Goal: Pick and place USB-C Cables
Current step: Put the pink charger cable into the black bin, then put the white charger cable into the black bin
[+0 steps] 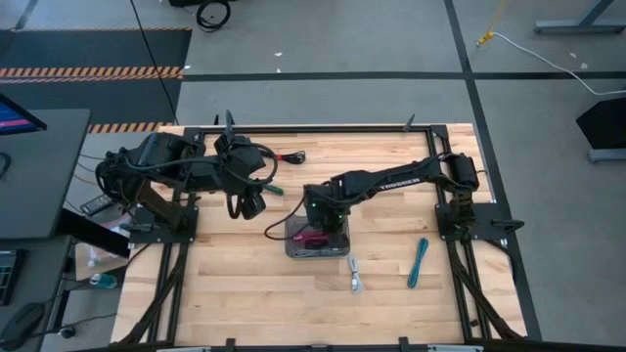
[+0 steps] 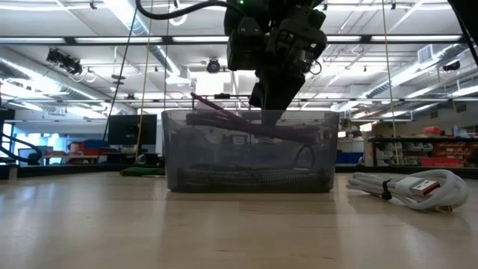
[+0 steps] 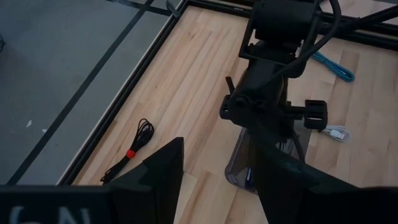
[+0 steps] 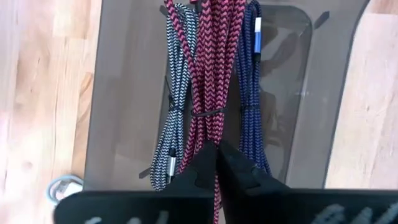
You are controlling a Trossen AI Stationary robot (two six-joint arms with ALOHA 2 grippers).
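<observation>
**Maroon cable hangs over the tray**

Maroon and braided, the bundled USB-C cable (image 4: 211, 74) is pinched in the right gripper (image 4: 216, 163), fingers closed tight on its lower end, and it slants down into the translucent grey rectangular plastic tray (image 1: 293, 250) at table centre. Beneath it in the tray lie a grey-and-white braided cable (image 4: 173, 93) and a dark purple braided cable (image 4: 250, 93), one on either side of the maroon one. From table height the maroon cord (image 2: 246, 123) slants across the tray's rim, one end poking up above the wall.

Out on the pale wooden table (image 1: 245, 293), more cords wait: a white coiled cable (image 1: 353, 274) at about five o'clock from the tray, a teal cable (image 1: 419, 262) at four o'clock, farther out, and a black cable with a red tie (image 3: 129, 151) up at eleven o'clock near the table frame. A green cable (image 1: 273, 186) sits near the left arm.

The left gripper (image 1: 251, 202) waits at ten o'clock from the tray, fingers half open, empty.

The risk here, I'd say: that raised end. Release now and the stiff bundle could tip over the rim and slide onto the table. It might also snag the gripper's fingers as they part, or land askew on the two cords below.
</observation>
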